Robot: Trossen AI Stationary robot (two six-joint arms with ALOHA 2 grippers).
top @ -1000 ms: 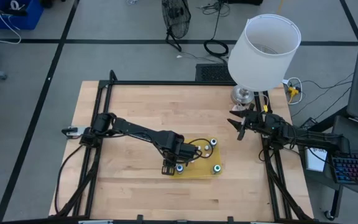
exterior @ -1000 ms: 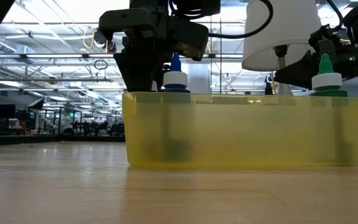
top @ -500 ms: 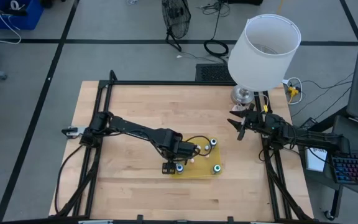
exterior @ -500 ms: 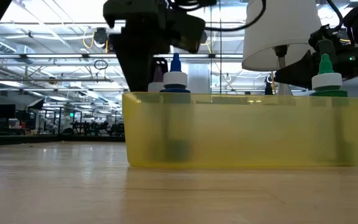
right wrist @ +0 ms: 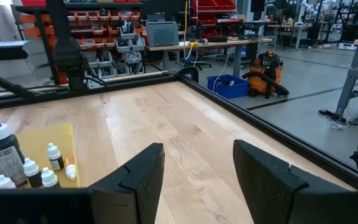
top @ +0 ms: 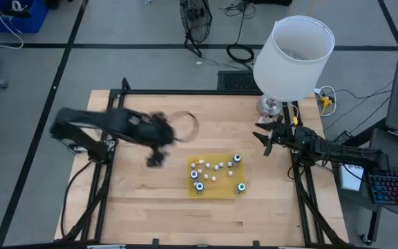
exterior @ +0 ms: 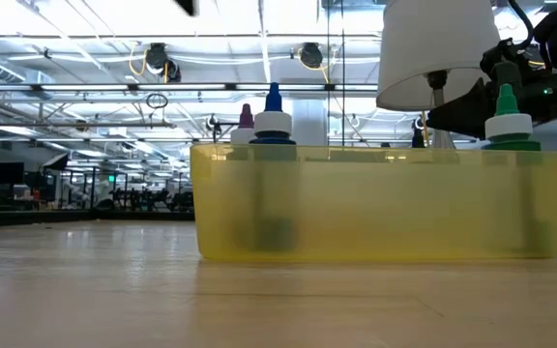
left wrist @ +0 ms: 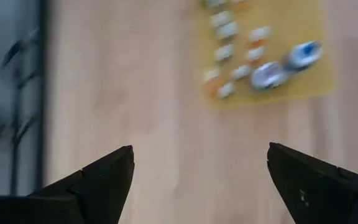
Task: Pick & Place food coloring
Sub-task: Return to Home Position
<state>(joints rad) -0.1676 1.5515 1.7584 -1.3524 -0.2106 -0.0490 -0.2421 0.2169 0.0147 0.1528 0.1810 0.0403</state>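
Left end effector (top: 155,160) is hovering open, empty, over desk (top: 150,207) near yellow bin (top: 221,193) holding food coloring bottles (top: 200,187); right end effector (top: 264,142) is waiting open at desk edge.

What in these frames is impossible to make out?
High view: blur smears the left arm; the left claw reads open only in its wrist view.
High view: small bottles in the yellow bin too tiny to count.
Low view: the bin's cloudy wall hides them; only three tall tops show.
Left wrist view: bottles blurred, colours unsure.
Right wrist view: picture edge cuts the bin; right claw, open, waits near the lamp.
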